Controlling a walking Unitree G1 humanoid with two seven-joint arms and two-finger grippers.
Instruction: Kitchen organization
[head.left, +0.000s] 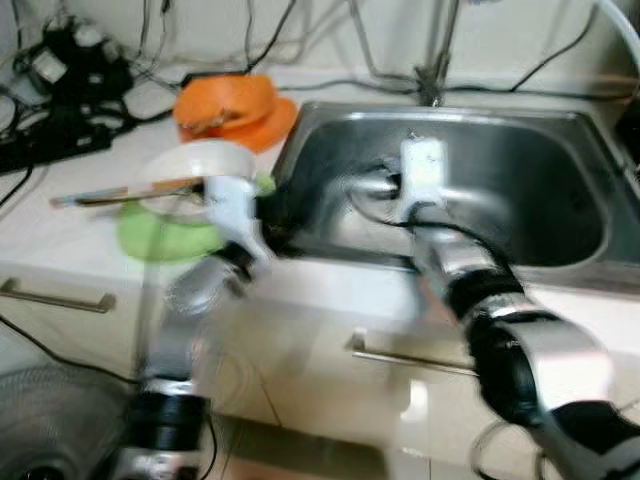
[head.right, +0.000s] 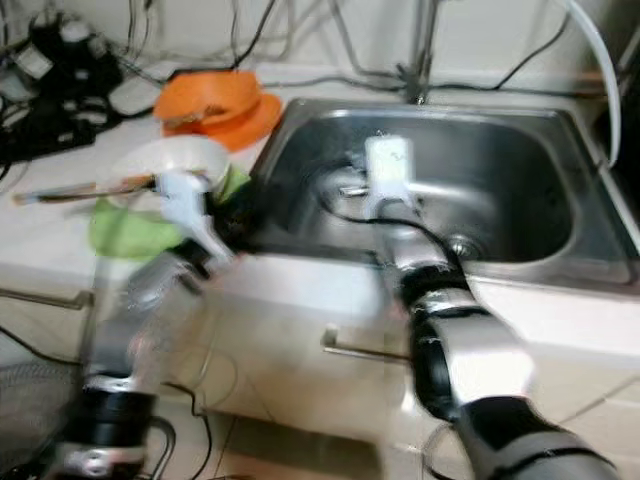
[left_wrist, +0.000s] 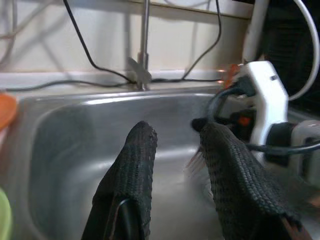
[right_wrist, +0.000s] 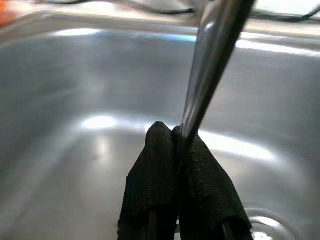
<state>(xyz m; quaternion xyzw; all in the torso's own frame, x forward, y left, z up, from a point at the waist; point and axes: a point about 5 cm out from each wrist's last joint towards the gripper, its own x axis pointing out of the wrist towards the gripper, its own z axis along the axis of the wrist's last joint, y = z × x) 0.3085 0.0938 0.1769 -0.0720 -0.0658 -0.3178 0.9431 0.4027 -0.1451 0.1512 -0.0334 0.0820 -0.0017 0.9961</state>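
We had right gripper (right_wrist: 175, 150) clamped on thin metal utensil (right_wrist: 215, 55), held over sink (head.left: 560, 150). Left gripper (left_wrist: 175, 165) hung open at sink's edge, empty. Looked like mid-carry; guessing next move needs steady lift toward surface (head.left: 60, 220) beside bowls (head.left: 235, 110).

You had a grey steel sink (head.left: 560, 190) set in a white desk (head.left: 60, 240). Orange bowls (head.left: 235, 108) sat beside a white bowl (head.left: 200, 160) over a lime-green plate (head.left: 160, 238). Both claws wore black, woven-textured fingers (left_wrist: 132, 170); the right claw (right_wrist: 177, 137) pinched a shiny silver utensil (right_wrist: 212, 55). Black cables (head.left: 60, 120) crossed the cream wall (left_wrist: 40, 45).
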